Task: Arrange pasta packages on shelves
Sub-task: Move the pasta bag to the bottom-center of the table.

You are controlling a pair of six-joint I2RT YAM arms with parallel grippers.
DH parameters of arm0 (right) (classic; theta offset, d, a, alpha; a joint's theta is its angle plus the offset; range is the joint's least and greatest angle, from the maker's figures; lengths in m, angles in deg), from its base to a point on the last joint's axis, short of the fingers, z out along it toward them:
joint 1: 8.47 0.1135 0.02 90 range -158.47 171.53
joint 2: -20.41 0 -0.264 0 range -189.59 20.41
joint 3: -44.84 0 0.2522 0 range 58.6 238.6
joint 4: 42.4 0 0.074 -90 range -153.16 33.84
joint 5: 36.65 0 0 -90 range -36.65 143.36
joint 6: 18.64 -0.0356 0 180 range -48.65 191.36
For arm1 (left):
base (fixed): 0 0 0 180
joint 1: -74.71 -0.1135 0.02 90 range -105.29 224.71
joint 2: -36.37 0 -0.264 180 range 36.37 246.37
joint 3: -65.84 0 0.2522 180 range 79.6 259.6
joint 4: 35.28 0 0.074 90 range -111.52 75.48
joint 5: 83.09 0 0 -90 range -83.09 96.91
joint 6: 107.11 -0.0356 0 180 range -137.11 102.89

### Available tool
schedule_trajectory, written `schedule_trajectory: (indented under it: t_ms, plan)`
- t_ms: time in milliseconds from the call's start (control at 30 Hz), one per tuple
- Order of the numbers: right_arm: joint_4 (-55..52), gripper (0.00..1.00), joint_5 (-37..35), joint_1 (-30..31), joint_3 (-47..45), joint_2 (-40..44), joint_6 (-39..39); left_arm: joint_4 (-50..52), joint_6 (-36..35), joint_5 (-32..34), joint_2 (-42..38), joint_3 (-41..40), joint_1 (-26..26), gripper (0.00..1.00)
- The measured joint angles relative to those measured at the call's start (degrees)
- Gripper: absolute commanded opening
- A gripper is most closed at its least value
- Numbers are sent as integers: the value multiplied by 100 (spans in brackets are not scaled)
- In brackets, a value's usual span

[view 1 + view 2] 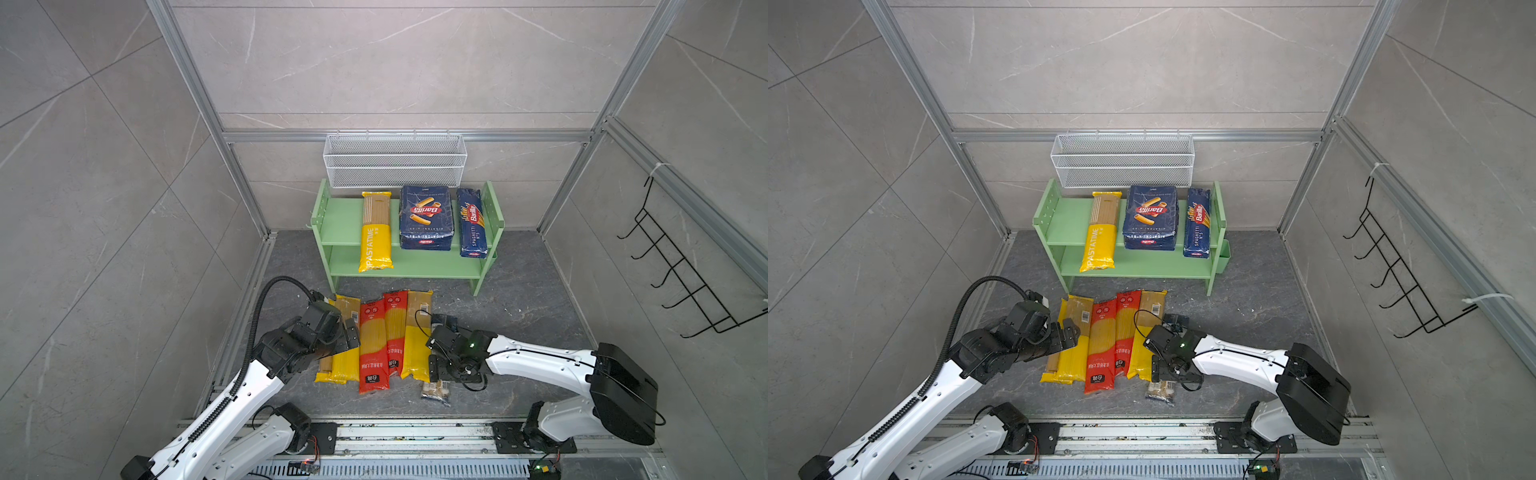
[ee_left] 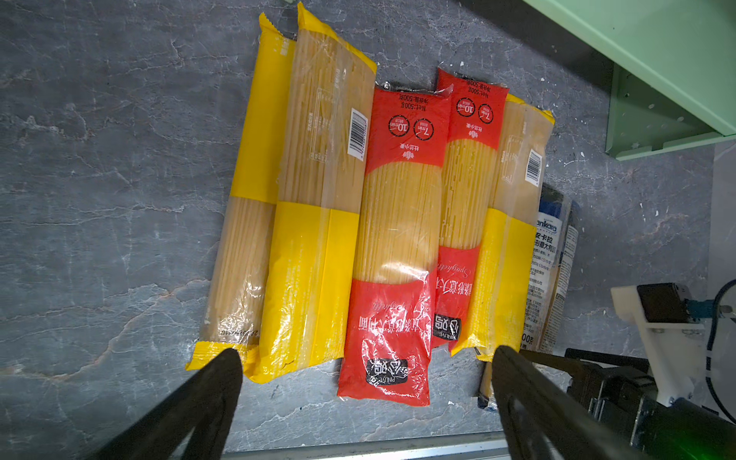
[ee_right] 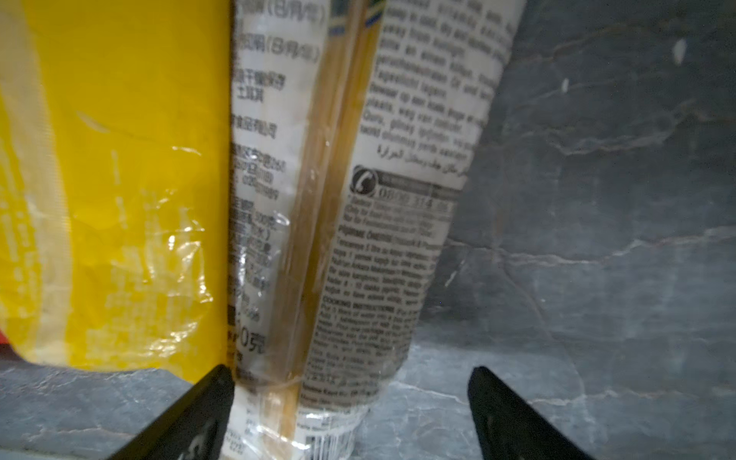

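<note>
Clear spaghetti bag sits between the right gripper's spread jaws, long axis running straight ahead of it.

Clear film bag with white printed label [image 3: 338, 199], flat on the dark stone floor [image 3: 597, 239]. Its near end lies under the right gripper [image 3: 350, 372], close by one finger, with the other finger standing clear. A yellow plastic spaghetti pack [image 3: 119, 159] lies just beside it. Right arm is nearer. Left gripper [image 2: 366, 352], wide and empty, hangs over the near ends of the red-and-yellow row of packs [image 2: 398, 223]. The light green two-tier rack [image 1: 340, 220] stands ahead of both.

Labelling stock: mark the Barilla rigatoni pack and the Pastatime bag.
Barilla rigatoni pack [image 1: 424, 212], in a top view, red logo.
Pastatime bag [image 1: 376, 247], in a top view, yellow printed half.
</note>
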Motion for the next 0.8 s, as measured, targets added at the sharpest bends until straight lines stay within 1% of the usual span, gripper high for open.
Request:
schedule_trajectory:
  t_ms: [467,800]
  plan:
    - [221,93,-243,247,61,-407,-289,260,26,26,-507,-57,0,100]
    - [533,90,-208,354,4,-511,-551,378,42,46,-608,-57,0,100]
